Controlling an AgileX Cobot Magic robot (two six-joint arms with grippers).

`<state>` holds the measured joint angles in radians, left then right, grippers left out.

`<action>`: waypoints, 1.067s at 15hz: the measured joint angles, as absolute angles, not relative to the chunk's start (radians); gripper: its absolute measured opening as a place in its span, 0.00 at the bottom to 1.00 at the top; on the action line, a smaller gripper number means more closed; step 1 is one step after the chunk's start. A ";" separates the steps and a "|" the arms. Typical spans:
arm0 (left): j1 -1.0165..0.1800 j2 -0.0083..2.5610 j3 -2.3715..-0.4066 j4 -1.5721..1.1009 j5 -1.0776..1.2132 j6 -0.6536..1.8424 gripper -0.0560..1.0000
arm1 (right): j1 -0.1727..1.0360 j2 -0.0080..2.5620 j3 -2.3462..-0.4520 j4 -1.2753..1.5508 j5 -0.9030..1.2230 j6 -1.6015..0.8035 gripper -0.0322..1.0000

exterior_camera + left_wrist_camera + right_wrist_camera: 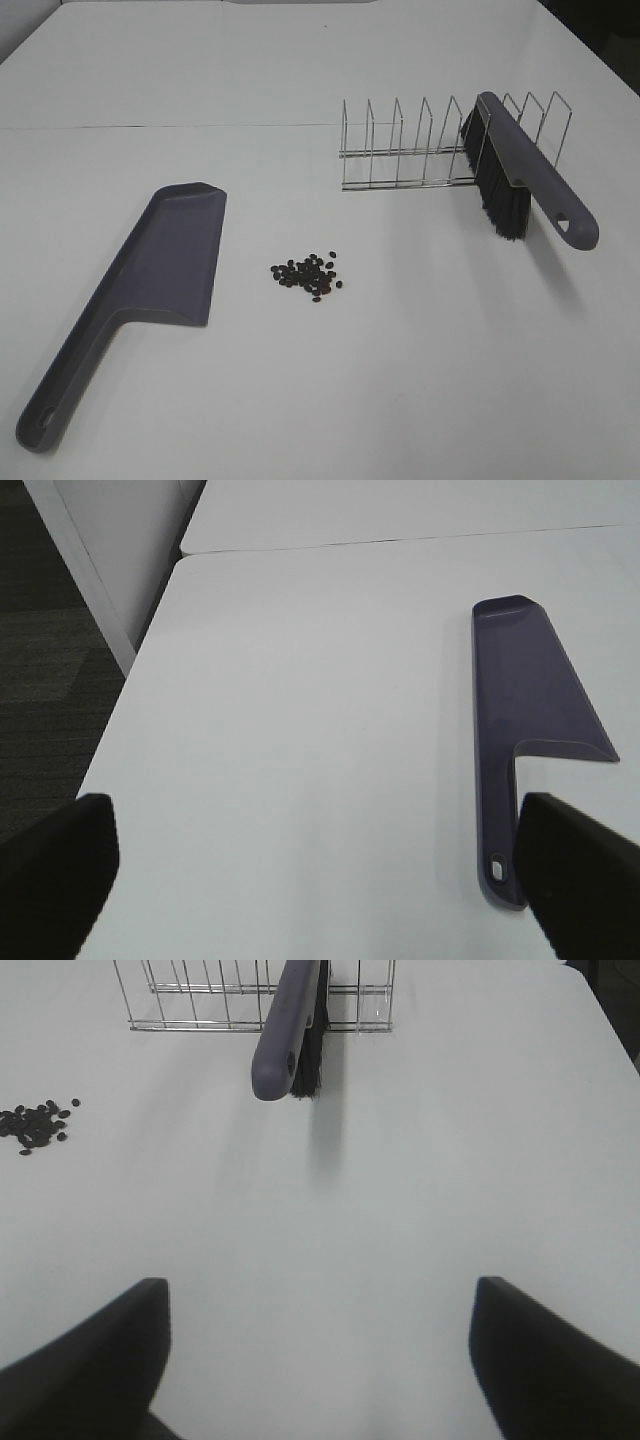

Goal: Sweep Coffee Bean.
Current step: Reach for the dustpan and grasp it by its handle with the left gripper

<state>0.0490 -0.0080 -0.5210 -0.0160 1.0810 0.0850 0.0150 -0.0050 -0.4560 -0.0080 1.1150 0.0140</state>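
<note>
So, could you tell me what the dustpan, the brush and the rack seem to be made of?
The dustpan looks like moulded plastic: grey-purple, dull sheen, rounded edges. The brush seems the same plastic in its handle; its black bristles are probably synthetic, though that is unclear. The rack looks like thin metal wire, bright and glinting.

A white flat table (pixel 420 380) carries a grey-purple plastic dustpan (pixel 160 265) near its left edge. The blade of the dustpan points to the far side and its long handle to the near left corner. Near the blade but not touching it, about the middle of the surface, lies a small heap of tiny dark brown coffee beans (pixel 308 275). Toward the far right stands a thin silver wire rack (pixel 400 153). A grey-purple brush with black bristles (pixel 520 165) leans tilted in the rack, its handle end toward the right edge.
</note>
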 joint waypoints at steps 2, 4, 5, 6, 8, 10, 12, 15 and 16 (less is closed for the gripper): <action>0.049 -0.008 -0.521 -0.016 1.080 0.085 0.99 | 0.015 -0.005 -0.456 -0.008 1.115 0.014 0.91; 0.049 -0.008 -0.521 -0.017 1.080 0.085 0.99 | 0.015 -0.005 -0.456 -0.008 1.115 0.014 0.97; 0.049 -0.008 -0.521 -0.017 1.080 0.085 0.99 | 0.015 -0.005 -0.456 -0.008 1.115 0.014 0.98; 0.049 -0.008 -0.521 -0.017 1.080 0.085 0.99 | 0.015 -0.005 -0.456 -0.008 1.115 0.014 0.98; 0.049 -0.008 -0.521 -0.017 1.080 0.085 0.99 | 0.015 -0.005 -0.456 -0.008 1.115 0.014 0.98; 0.049 -0.008 -0.521 -0.017 1.080 0.085 0.99 | 0.015 -0.005 -0.456 -0.008 1.115 0.014 0.98; 0.049 -0.008 -0.521 -0.017 1.080 0.085 0.99 | 0.015 -0.005 -0.456 -0.008 1.115 0.014 0.98; 0.049 -0.008 -0.521 -0.017 1.080 0.085 0.99 | 0.015 -0.005 -0.456 -0.008 1.115 0.014 0.98; 0.049 -0.008 -0.521 -0.017 1.080 0.085 0.99 | 0.015 -0.005 -0.456 -0.008 1.115 0.014 0.98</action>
